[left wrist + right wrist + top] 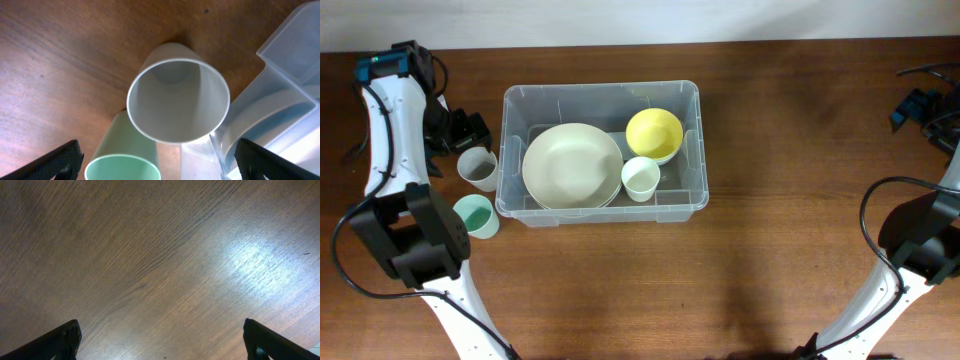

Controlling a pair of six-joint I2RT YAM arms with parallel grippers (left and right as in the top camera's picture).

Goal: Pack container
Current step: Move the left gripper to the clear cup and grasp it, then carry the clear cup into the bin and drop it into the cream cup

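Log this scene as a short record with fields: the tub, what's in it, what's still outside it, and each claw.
container: clear plastic tub, no lid, on wooden table
inside: cream plate, yellow bowl, white cup
outside, on the tub's left-arm side: grey cup, green cup, both upright
left claw: open, empty, facing grey cup
right claw: open, empty, over table

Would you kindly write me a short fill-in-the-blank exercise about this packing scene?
The bowl inside the container is ____ in colour.
The cream plate lies ____ the container.
The grey cup and the green cup stand nearer the ____ arm.
The right gripper, above the table, has its jaws ____.
Missing words: yellow; inside; left; open.
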